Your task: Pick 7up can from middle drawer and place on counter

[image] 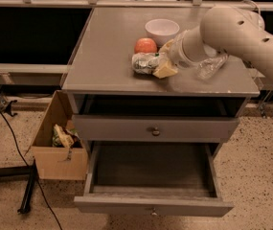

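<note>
no legible text, green markings on 7up can (144,63) in end effector (159,61) over counter (107,56) unreadable

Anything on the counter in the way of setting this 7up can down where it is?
Nothing visible. The gripper holds the crinkled silvery-green 7up can low over or on bare matte grey counter. The round red-orange fruit sits just behind it, clear of the drop spot.

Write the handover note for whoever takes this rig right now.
Gripper: over the counter, shut on the 7up can, which lies on its side in front of the apple and bowl.
Drawer: pulled out, no can inside.
Done: can is out of the drawer and at the counter.
Left: set it down, open the gripper, withdraw.
</note>
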`<state>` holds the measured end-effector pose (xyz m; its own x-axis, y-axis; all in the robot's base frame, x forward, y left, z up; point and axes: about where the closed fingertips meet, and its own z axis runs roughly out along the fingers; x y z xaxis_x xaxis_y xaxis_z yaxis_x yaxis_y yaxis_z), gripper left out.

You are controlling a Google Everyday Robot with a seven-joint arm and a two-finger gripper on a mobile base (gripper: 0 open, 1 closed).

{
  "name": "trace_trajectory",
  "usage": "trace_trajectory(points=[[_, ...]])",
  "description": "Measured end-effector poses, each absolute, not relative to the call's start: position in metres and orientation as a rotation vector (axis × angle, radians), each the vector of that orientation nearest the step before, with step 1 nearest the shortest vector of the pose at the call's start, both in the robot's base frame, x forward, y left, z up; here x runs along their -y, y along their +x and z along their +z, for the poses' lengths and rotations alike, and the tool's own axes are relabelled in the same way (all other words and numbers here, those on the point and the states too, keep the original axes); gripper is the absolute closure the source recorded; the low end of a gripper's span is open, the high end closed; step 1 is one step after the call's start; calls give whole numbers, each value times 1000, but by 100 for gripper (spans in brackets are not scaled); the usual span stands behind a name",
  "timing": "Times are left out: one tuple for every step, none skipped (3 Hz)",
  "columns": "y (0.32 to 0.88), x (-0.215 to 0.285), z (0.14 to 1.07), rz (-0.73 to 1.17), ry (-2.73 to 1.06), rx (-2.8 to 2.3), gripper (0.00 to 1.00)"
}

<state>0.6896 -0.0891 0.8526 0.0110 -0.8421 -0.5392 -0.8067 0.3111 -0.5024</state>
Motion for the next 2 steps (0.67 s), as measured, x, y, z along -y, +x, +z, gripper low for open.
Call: trace_trajectory(points=[[696, 96, 841, -14, -1440, -1855, 100], [696, 96, 841, -14, -1440, -1855, 100]])
